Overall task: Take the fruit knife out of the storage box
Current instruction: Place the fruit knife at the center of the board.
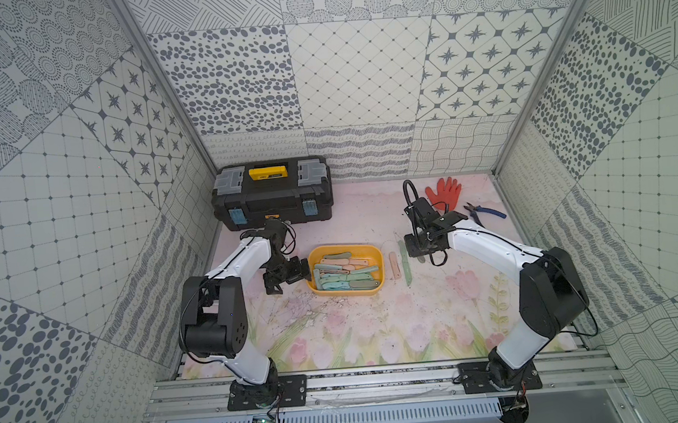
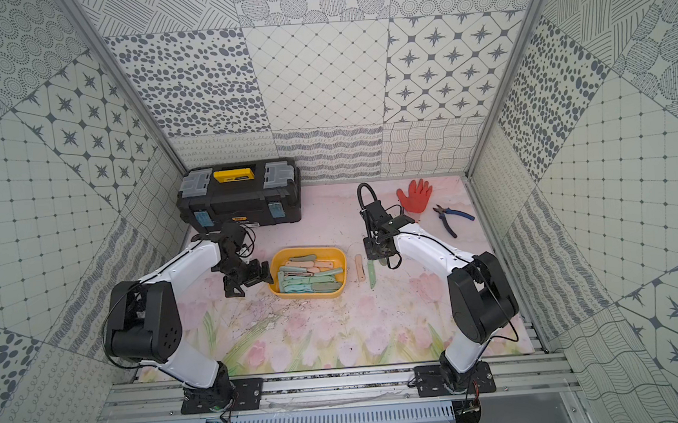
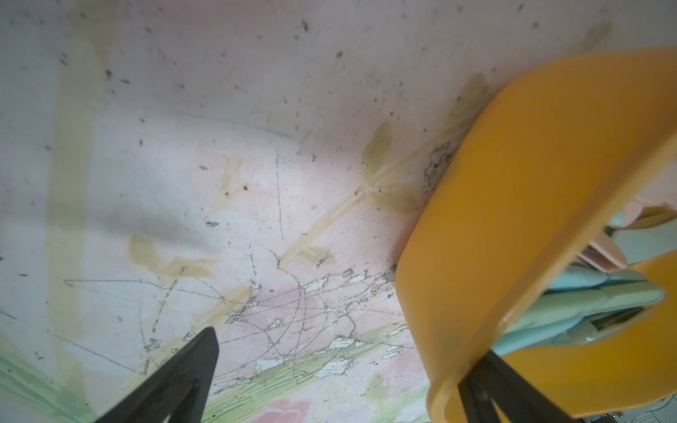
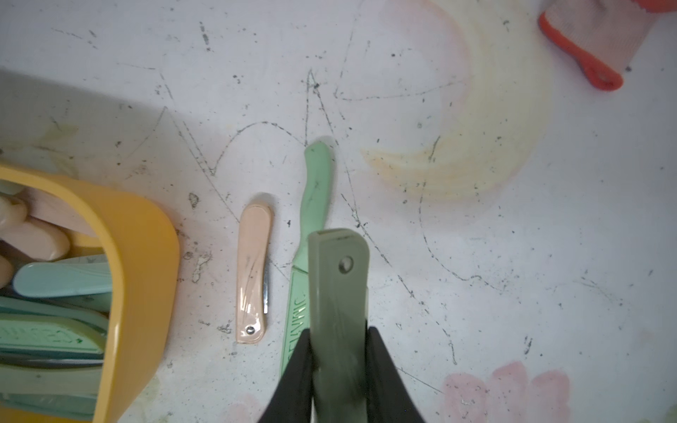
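Observation:
The yellow storage box (image 1: 378, 254) (image 2: 343, 261) stands mid-table, and several folded fruit knives (image 1: 346, 275) in green, teal and peach lie in it. My right gripper (image 4: 339, 331) (image 1: 420, 256) hovers to the right of the box, shut on a grey-green folded fruit knife (image 4: 337, 278). Under it on the mat lie a peach folded knife (image 4: 252, 274) (image 1: 393, 265) and a light green knife (image 4: 315, 190) (image 1: 405, 265). My left gripper (image 3: 348, 346) (image 1: 289, 279) is open at the box's left end. One finger is outside the yellow wall (image 3: 513, 205) and the other shows behind its rim.
A black toolbox (image 1: 272, 192) with a yellow handle stands at the back left. An orange glove (image 1: 444, 193) (image 4: 586, 36) and blue-handled pliers (image 1: 484, 210) lie at the back right. Patterned walls close in the table on three sides.

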You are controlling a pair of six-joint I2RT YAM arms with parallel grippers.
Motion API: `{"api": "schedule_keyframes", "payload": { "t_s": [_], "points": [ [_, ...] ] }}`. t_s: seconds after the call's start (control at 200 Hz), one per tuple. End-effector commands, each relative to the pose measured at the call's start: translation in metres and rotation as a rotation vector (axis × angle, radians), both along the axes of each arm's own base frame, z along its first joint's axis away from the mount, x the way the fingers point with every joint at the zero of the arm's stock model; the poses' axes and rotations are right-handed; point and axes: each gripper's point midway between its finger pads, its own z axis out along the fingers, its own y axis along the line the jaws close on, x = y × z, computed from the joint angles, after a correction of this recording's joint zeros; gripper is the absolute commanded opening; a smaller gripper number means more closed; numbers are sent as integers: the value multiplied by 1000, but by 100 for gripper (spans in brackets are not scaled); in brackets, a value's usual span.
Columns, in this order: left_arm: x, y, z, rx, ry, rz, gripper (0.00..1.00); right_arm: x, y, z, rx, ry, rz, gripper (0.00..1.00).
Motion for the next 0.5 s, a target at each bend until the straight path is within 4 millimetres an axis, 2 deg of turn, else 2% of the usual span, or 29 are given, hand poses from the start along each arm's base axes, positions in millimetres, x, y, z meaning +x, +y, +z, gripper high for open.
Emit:
{"api": "schedule_keyframes", "payload": {
  "t_s": [0.0,0.495],
  "points": [
    [0,2,4,1,1,16,98,1,-9,-14,10,21,-64,18],
    [0,3,3,2,3,16,98,0,-5,-71,19,137,-75,17]
  ]
}}
